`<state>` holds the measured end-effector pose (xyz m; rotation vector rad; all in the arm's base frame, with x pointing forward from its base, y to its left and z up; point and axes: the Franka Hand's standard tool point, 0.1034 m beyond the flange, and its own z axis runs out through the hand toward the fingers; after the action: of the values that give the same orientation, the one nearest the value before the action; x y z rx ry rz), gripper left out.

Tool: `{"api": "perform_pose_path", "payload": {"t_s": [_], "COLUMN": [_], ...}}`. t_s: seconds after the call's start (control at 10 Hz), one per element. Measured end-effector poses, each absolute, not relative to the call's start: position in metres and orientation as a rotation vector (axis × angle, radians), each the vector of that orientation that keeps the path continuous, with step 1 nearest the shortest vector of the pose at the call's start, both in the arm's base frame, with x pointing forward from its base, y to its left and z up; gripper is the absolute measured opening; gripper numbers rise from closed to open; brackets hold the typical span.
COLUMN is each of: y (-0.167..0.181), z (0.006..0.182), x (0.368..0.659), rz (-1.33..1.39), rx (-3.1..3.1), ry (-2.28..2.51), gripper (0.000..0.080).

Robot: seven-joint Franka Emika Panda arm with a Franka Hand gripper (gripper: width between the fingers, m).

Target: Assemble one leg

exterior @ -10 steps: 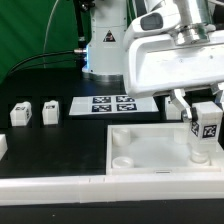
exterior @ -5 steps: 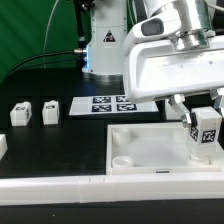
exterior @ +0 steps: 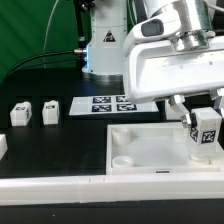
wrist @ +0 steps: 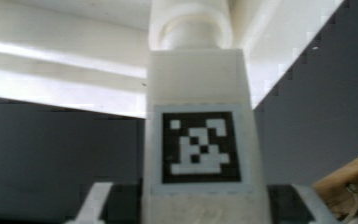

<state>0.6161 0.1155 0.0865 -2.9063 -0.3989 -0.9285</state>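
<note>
My gripper is shut on a white leg with a black-and-white marker tag on its face. I hold it upright over the near corner of the large white tray at the exterior view's right, its lower end down at the corner socket. In the wrist view the leg fills the middle, tag facing the camera, with the fingers pressed on both its sides; the gripper sits at its near end. Whether the leg's end touches the socket is hidden.
Two other tagged legs stand at the exterior view's left, and another white piece at the left edge. The marker board lies behind the tray. A round socket shows in the tray's near left corner.
The leg and gripper have moved down slightly since one second ago; no visible change over the last half second.
</note>
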Motion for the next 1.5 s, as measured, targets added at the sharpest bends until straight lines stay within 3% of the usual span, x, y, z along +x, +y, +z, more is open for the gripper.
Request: {"api": "perform_pose_path", "payload": {"t_s": [0.2,0.9,1.1,1.2,1.3,1.5], "y": [0.0984,0.0962,0.0973,0.0986,0.0997,0.0994], "z": [0.0827,0.0814,0.0812,0.0809,0.0805,0.0803], "x": [0.6147,0.6147,0.6145,0.6139,0.6133,0.6132], "rz": [-0.949,-0.903,-0.901,-0.892,-0.883,-0.881], "rx": [-2.913,-2.905,-2.905,-2.905,-2.906,-2.907], "ry": [-0.363,-0.329,-0.332,-0.335,-0.337,-0.337], "gripper": [0.0294,0.0294,0.0574,0.0574,0.0634,0.0645]}}
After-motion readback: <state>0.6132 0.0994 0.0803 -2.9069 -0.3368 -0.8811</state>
